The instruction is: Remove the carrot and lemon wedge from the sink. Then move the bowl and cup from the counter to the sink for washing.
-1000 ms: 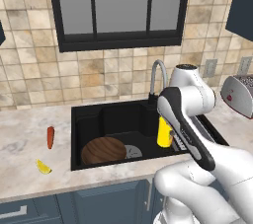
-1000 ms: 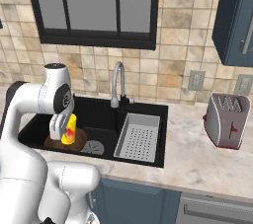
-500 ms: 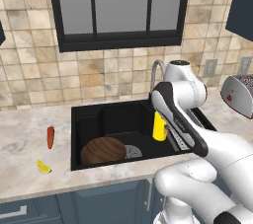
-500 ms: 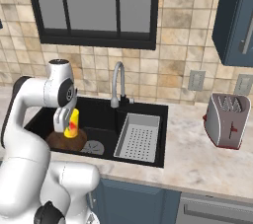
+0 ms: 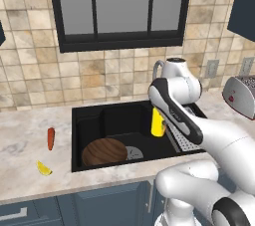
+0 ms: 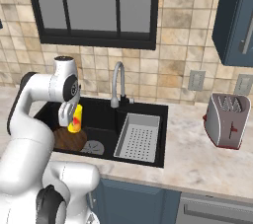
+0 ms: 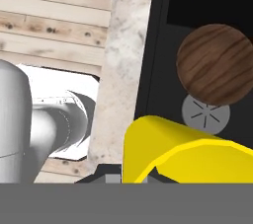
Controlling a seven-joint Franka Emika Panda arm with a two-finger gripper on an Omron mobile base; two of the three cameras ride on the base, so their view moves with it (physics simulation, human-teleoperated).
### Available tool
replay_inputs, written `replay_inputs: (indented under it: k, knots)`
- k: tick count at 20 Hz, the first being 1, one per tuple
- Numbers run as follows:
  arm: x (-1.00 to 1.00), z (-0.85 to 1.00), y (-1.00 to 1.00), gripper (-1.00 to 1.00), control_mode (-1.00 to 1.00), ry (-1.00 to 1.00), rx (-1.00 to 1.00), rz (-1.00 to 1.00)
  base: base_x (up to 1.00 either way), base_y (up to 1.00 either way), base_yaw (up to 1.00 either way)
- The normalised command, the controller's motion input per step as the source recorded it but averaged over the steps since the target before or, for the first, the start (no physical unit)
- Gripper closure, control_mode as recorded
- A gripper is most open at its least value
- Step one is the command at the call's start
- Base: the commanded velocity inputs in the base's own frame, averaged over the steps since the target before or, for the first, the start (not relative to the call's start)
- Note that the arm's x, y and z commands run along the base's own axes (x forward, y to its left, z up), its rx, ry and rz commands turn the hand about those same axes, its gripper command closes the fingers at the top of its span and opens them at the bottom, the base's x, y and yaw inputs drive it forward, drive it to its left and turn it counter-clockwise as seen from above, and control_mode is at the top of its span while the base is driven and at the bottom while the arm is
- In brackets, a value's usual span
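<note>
Change since a second ago: the gripper (image 5: 158,118) with the cup (image 5: 158,123) has shifted away from me, toward the back of the sink (image 5: 89,120). Bowl, carrot (image 5: 50,138) and lemon wedge (image 5: 44,169) are unmoved.

Gripper: jaws clamped on the cup near its top; the cup hangs upright over the open basin, above and right of the bowl, not touching it. In the hand view the cup's rim (image 7: 183,151) bulks large and close, with the bowl (image 7: 216,64) and drain (image 7: 205,112) beyond it.

Materials and shapes:
- Cup: smooth yellow cylinder, taller than wide.
- Bowl: round, shallow, dark brown with wood grain; lies on the sink floor at its front left, just beside the drain (image 5: 131,154).
- Sink: black rectangular basin; round grey drain; curved silver faucet (image 6: 117,84) at the back rim; grey perforated tray (image 6: 139,136) in the right part.
- Carrot: slim orange-red stick on the counter (image 5: 25,140), left of the sink.
- Lemon wedge: small yellow slice on the counter, left of the sink, nearer the front edge than the carrot.
- Counter: beige marbled stone.

Count: one cup, one bowl, one carrot, one lemon wedge, one toaster (image 6: 227,121) on the counter, well right of the sink.
</note>
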Motion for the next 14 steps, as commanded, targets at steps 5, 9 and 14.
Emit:
replay_inputs:
  k: [5,9,14]
  knots:
    - [0.25,-0.08,0.0,1.0,-1.0,0.0,-0.02,0.0,0.0,0.0,0.0]
    - [0.17,-0.12,0.0,1.0,-1.0,0.0,-0.04,0.0,0.0,0.0,0.0]
    - [0.12,-0.15,-0.01,1.0,-1.0,0.0,-0.04,0.0,0.0,0.0,0.0]
